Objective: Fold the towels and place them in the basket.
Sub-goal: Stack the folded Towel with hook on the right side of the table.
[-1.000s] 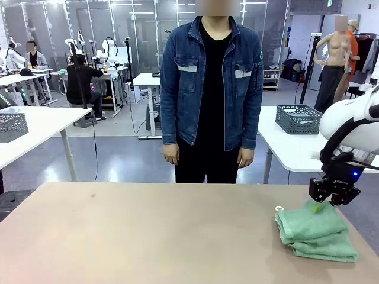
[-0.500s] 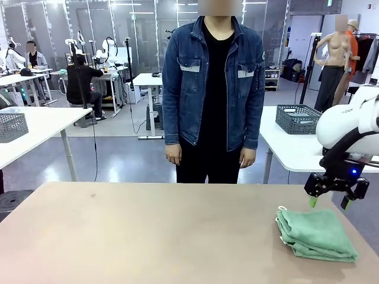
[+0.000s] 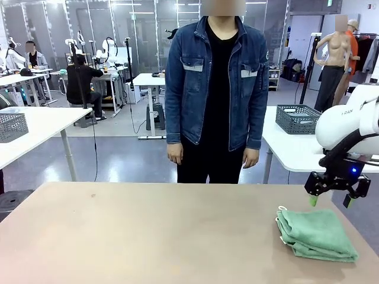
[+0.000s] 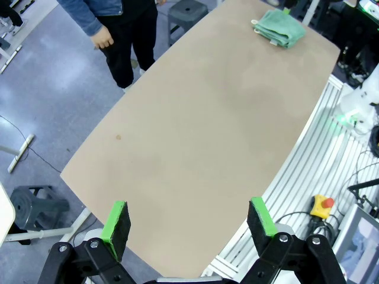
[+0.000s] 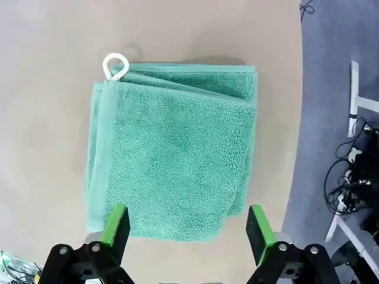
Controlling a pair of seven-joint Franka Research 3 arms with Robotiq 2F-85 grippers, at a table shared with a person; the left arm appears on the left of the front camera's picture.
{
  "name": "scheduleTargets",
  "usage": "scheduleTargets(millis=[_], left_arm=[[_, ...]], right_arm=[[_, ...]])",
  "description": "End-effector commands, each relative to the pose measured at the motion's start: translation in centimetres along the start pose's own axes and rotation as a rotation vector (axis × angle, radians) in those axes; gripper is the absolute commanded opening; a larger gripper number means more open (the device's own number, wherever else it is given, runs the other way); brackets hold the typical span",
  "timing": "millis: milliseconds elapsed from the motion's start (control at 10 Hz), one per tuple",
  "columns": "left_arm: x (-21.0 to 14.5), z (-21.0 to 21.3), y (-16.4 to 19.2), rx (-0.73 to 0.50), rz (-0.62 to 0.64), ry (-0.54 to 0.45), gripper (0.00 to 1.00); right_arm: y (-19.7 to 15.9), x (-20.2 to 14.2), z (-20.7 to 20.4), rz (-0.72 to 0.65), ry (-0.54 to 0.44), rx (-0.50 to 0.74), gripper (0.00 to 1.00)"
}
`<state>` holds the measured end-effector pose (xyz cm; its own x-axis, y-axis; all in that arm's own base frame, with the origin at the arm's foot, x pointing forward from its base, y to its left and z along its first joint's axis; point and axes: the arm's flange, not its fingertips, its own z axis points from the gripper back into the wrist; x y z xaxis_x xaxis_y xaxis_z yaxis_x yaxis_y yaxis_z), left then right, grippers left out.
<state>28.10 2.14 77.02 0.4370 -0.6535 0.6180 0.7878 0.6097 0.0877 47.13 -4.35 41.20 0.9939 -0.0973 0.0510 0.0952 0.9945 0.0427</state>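
Right gripper (image 3: 331, 200) hangs just above the folded towel (image 3: 315, 234), jaws spread wide and holding nothing; from the wrist its green pads (image 5: 116, 223) frame the towel's near edge. That mint-green towel lies folded near the table's (image 3: 148, 231) right end, white loop (image 5: 115, 65) at one corner. Left gripper (image 4: 189, 228) is wide open and empty above the bare tabletop. A person (image 3: 216, 94) stands at the far side.

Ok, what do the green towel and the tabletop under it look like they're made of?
Towel: looks like soft terry cloth, mint green, with a fuzzy looped pile and matte finish; it lies folded in layers, with a small white loop at one corner. Table: a smooth, matte tan surface, probably laminate or coated board; no grain or gloss shows, so the exact material is uncertain.
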Motion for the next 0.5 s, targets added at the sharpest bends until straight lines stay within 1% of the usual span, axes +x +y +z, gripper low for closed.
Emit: scheduleTargets(millis=[0, 400], left_arm=[[-0.01, 0.05, -0.07, -0.001, -0.018, 0.003, 1.00], [-0.01, 0.05, -0.07, -0.001, -0.018, 0.003, 1.00]], right_arm=[[-0.13, 0.05, -0.14, 0.011, 0.004, 0.024, 0.99], [-0.13, 0.05, -0.14, 0.011, 0.004, 0.024, 0.99]])
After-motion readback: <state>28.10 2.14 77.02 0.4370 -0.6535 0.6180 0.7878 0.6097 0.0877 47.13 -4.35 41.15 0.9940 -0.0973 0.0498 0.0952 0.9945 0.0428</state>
